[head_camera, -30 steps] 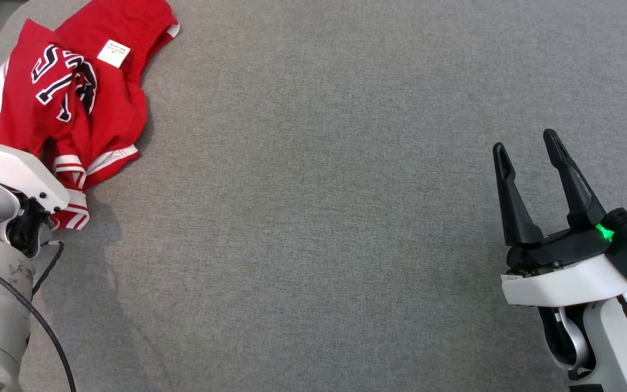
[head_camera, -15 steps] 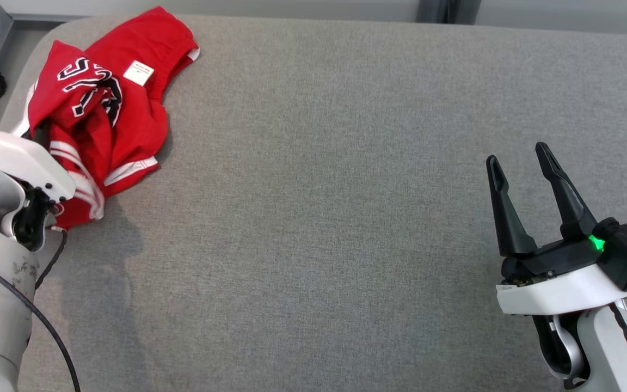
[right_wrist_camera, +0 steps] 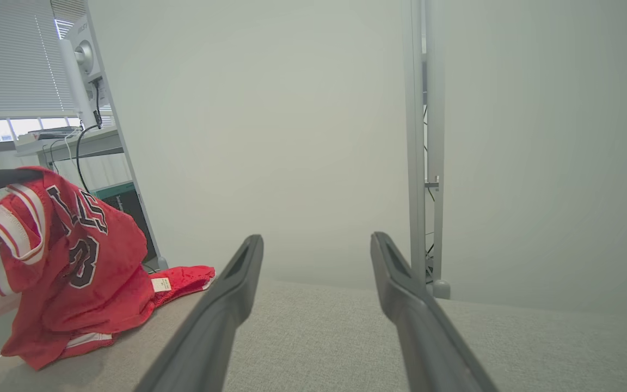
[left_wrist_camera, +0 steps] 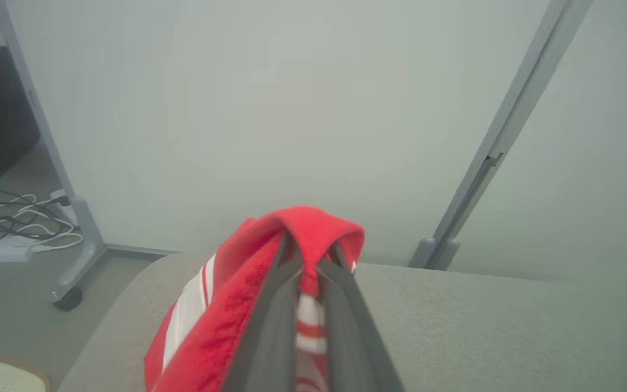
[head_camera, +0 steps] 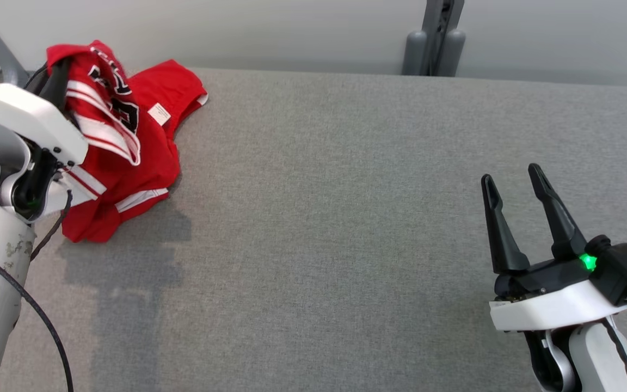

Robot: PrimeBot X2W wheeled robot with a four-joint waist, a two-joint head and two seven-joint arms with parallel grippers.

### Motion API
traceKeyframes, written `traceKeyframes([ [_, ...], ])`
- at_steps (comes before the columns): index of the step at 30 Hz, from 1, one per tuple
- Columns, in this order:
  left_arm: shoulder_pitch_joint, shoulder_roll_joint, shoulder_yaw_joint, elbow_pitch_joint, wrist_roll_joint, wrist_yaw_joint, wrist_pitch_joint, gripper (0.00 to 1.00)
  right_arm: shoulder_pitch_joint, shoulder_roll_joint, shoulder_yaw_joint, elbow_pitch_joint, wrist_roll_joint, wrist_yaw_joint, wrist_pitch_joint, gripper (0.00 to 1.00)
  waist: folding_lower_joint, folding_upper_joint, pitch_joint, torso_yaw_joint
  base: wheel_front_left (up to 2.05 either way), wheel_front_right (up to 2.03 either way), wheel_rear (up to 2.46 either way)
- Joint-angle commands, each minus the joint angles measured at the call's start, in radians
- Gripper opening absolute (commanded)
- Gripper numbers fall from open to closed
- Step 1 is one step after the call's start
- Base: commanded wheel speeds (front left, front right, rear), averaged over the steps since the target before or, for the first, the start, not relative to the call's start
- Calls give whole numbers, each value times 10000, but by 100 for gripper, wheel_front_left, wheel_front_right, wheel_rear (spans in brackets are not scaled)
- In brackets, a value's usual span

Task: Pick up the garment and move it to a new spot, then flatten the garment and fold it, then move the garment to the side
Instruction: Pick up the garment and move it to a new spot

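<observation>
The garment (head_camera: 128, 163) is a red jersey with white stripes and dark lettering, crumpled at the far left of the grey table (head_camera: 346, 218). My left gripper (head_camera: 62, 73) is shut on a fold of it and holds that part up, while the rest trails down onto the table. In the left wrist view the two fingers (left_wrist_camera: 270, 305) pinch red cloth (left_wrist_camera: 221, 326) at the left gripper (left_wrist_camera: 309, 247). My right gripper (head_camera: 510, 175) stands open above the table's right side, far from the jersey. In the right wrist view the right gripper (right_wrist_camera: 316, 239) holds nothing and the hanging garment (right_wrist_camera: 74, 283) is at the left.
A grey post (head_camera: 433, 38) stands behind the table's far edge against a pale wall. Left of the table, a wheeled stand (left_wrist_camera: 74, 261) and loose cables (left_wrist_camera: 14, 228) sit on the floor. The table's rounded left edge (left_wrist_camera: 106, 305) lies close to the jersey.
The head camera has tilted up. My left gripper has shut on the garment and raised one part off the table. The right gripper stays open.
</observation>
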Motion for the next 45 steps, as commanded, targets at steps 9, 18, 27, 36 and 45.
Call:
traceKeyframes([
  [9, -209, 241, -957, -2374, -677, -15, 145, 0, 428, 133, -114, -18, 36, 23, -14, 100, 0, 0, -632, -819, 0, 0, 0],
  [18, 92, -139, -1255, -4094, -1127, -12, 345, 0, 619, 150, -174, -39, 50, 23, -14, 100, 0, 0, -881, -1669, 0, 0, 0],
  [27, 713, -933, -1679, -5466, -1616, 76, 579, 0, 718, 96, -225, -75, 61, 23, -14, 100, 0, 0, -981, -2507, 0, 0, 0],
  [36, 1282, -1530, -1959, -5524, -1720, 56, 45, 0, 756, 9, -237, -153, 89, 23, -14, 100, 0, 0, -991, -2867, 0, 0, 0],
  [45, 2434, -758, -2268, -3771, -688, 590, -782, 0, 890, -64, -328, -176, 35, 23, -14, 100, 0, 0, -874, -2888, 0, 0, 0],
])
